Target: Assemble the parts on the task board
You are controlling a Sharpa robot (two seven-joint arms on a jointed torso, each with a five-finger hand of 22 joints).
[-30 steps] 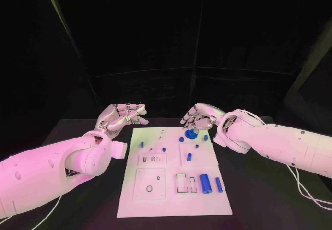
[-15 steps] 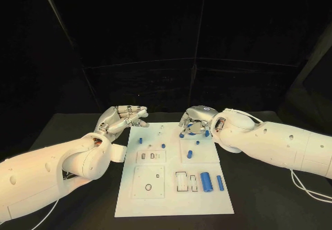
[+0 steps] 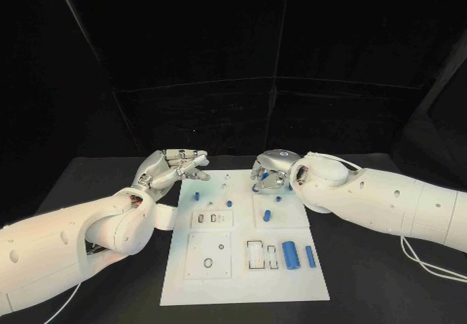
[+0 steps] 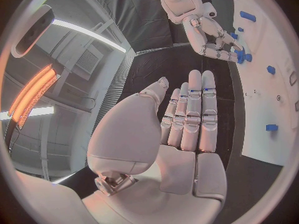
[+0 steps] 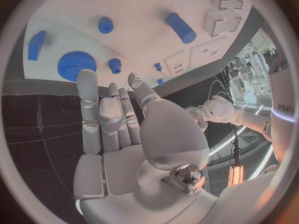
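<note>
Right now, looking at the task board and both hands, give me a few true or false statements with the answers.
1. The left hand holds a blue part. False: its fingers lie straight and together, holding nothing.
2. The right hand is at the far end of the task board. True.
3. A blue gear lies on the board close to the right hand's fingertips. True.
4. The two long blue cylinders lie off the board on the black table. False: they lie on the board, in its near right part.
5. The left hand rests flat on the middle of the board. False: it is raised beside the board's far left corner.
</note>
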